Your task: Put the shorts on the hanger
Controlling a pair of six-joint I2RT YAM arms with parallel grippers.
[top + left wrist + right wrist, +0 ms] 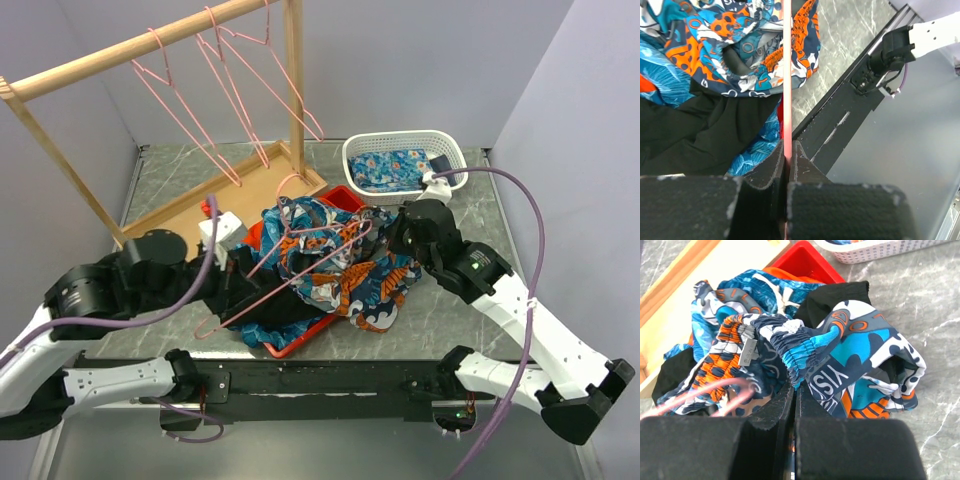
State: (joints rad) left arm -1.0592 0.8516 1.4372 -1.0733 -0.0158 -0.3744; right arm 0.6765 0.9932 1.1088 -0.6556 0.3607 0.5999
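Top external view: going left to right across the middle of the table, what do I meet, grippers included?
Left gripper, shut on the hanger → shorts → right gripper, shut on the shorts.

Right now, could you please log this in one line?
left gripper: shut on hanger | right gripper: shut on shorts | shorts: unhung
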